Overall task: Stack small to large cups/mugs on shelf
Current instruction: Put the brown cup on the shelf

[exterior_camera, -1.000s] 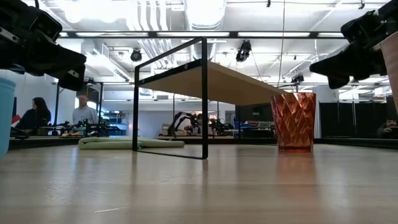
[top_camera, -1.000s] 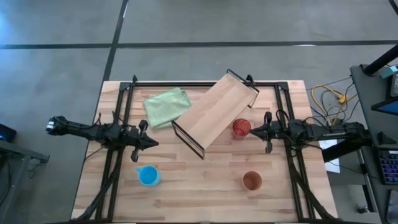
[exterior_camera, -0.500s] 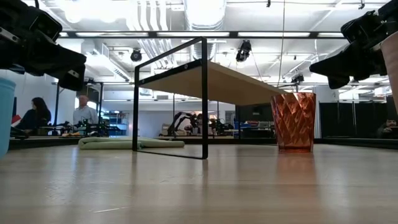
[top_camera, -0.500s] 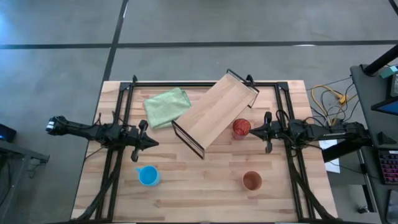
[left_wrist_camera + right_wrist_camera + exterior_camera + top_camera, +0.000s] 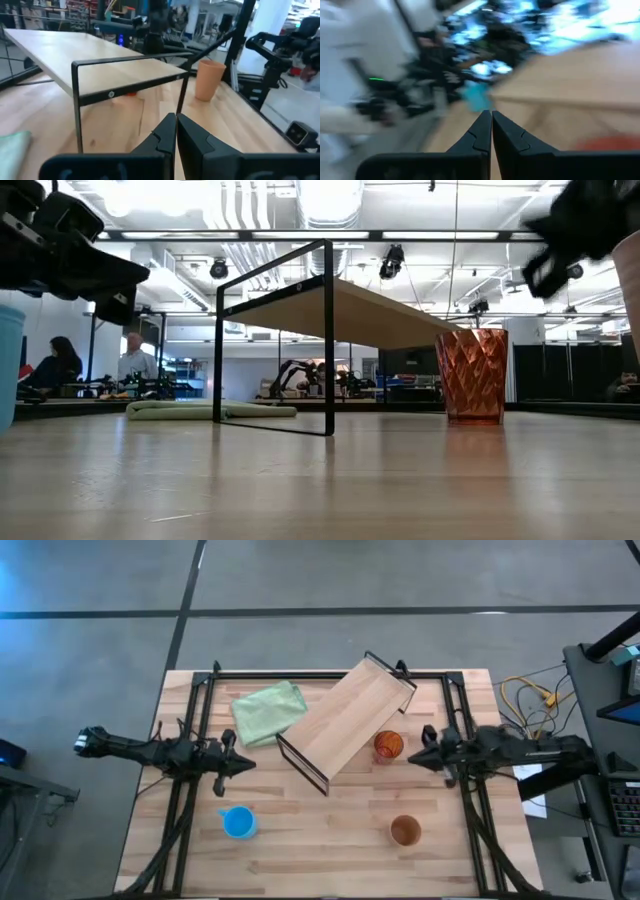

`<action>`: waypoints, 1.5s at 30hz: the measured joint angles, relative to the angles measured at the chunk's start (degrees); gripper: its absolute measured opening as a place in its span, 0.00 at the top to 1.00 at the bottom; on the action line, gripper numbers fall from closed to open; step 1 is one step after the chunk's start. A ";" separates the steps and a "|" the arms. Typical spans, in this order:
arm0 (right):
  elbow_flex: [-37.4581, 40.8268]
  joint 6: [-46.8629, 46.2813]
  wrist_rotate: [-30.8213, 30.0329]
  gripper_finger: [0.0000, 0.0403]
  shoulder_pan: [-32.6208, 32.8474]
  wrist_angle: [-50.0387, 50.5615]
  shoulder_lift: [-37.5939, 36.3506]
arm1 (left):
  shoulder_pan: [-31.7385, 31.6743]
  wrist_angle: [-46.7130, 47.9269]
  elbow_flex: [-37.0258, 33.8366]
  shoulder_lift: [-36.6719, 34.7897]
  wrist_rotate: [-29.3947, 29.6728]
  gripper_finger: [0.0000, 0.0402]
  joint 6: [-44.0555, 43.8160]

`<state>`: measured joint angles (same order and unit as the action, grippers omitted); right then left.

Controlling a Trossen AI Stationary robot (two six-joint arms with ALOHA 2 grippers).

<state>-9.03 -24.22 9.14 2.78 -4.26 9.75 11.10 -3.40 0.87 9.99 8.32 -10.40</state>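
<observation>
**Opening wide before reaching for the red tumbler**

Right claw [image 5: 424,753]: fingers pressed together, nothing held, hovering just beside the red tumbler [image 5: 388,745] on the side away from the shelf [image 5: 347,722]. Left claw [image 5: 240,766]: likewise pinched closed and empty, waiting near the shelf's nearer end, above the blue cup [image 5: 238,823].

Probable step in hand: a first pick by the right claw, nothing being stacked yet. Best done by parting the fingers well before closing in (the tumbler stands almost against the shelf's long edge, its whole rim clear of the board), then coming in from the open side, away from the shelf, so as not to knock the wire legs. Straddling the rim, one finger inside and one outside, looks safer than squeezing the faceted, tapering wall. Lifting straight up before any sideways move keeps the tumbler from catching the board's edge alongside.

Orange-brown cup [image 5: 405,830]: well apart from the shelf, toward the front of the bench [image 5: 330,860]. Green cloth [image 5: 267,710]: beside the shelf's other long edge, out of the way.
</observation>
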 joint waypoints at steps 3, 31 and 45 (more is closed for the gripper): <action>-10.15 0.96 1.38 0.98 0.12 7.07 2.82 | 0.02 -0.17 3.58 1.59 -1.66 1.00 0.28; -101.22 6.75 1.45 0.98 -0.39 57.50 57.76 | 0.04 25.18 69.08 37.53 -1.73 1.00 0.27; -101.56 -9.57 15.54 0.98 5.19 80.30 63.03 | 0.04 18.53 69.93 38.67 -2.01 1.00 0.29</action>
<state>-110.59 -33.79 24.68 7.97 76.04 72.79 11.14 15.13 70.81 48.66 6.31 -10.11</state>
